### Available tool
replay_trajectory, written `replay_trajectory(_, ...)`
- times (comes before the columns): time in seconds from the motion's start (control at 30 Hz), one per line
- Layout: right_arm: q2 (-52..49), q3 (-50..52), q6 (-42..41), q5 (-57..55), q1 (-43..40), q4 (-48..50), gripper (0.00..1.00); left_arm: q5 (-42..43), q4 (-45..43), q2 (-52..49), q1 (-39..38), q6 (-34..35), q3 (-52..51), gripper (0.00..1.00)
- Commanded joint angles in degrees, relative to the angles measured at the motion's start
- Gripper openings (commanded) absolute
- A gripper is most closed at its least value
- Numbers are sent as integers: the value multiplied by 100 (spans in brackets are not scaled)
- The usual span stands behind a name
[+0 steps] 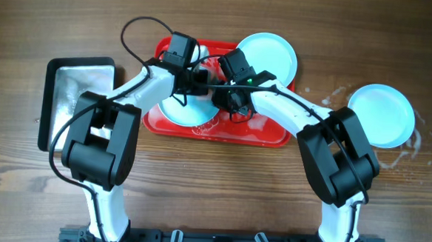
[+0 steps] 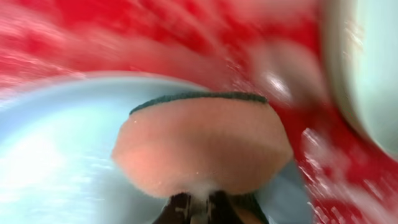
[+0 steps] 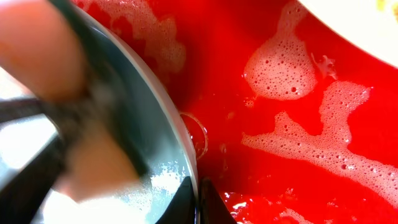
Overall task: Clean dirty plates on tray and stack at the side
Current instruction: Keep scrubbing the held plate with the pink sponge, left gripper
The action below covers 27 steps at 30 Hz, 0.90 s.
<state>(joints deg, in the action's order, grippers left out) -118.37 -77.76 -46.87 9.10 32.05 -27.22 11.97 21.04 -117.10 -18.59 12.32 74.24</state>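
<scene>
two grips at once: my left gripper point(image 2: 199, 208) clamps a soft sponge point(image 2: 202, 152) against the soapy plate point(image 2: 56, 155), my right gripper point(image 3: 199, 202) pinches its thin rim (likely stiff and slick; the edge is my hold) on the sudsy red tray point(image 3: 249, 137); beyond, a second plate point(image 3: 367, 25).

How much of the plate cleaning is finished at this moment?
Done, it seems: one plate lies on the table right of the tray. In hand: the left fingers press a sponge on a second plate, whose rim the right fingers pinch. Left: a third plate at the tray's far edge, then stacking.
</scene>
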Motion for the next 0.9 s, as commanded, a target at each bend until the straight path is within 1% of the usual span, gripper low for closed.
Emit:
replay_trajectory(0.0,-50,50,-105,-131,-39,-37,4,-2900,133,-219,85,809,-103,4)
replay_trajectory(0.03,-50,50,-105,-129,-39,-37,4,-3244,284,-219,85,811,-103,4)
replay_trajectory(0.1,-50,50,-103,-131,-39,-31,4,-3657,612,-219,85,811,-103,4)
replay_trajectory(0.17,-50,50,-105,-129,-39,-24,4,-3735,960,-219,81,809,-103,4)
replay_trajectory(0.23,-50,50,-107,-129,-39,-24,4,-3620,1412,-219,76,809,-103,4)
replay_trajectory(0.27,-50,50,-107,-129,-39,-24,4,-3329,1862,-219,74,807,-103,4)
replay_trajectory(0.33,-50,50,-105,-129,-39,-24,4,-2942,2223,-219,74,763,-103,4)
replay_trajectory(0.4,-50,50,-107,-129,-39,-24,4,-2339,2608,-219,74,745,-103,4)
replay_trajectory(0.5,-50,50,-107,-127,-39,-20,4,-1071,2949,-219,68,728,-103,4)
replay_trajectory(0.53,-50,50,-107,-120,-39,-20,4,-605,2986,-219,68,625,-103,4)
replay_trajectory(0.57,-50,50,-107,-109,-39,-20,4,-254,2983,-219,68,514,-103,4)
replay_trajectory(0.63,-50,50,-105,-107,-39,-20,4,798,2855,-219,68,195,-103,4)
replay_trajectory(0.67,-50,50,-107,-107,-39,-20,5,1051,2780,-219,68,129,-103,4)
replay_trajectory(0.77,-50,50,-105,-109,-39,-22,4,1604,2444,-219,37,131,-103,4)
replay_trajectory(0.87,-50,50,-107,-107,-39,-20,4,1853,2065,-219,4,136,-103,4)
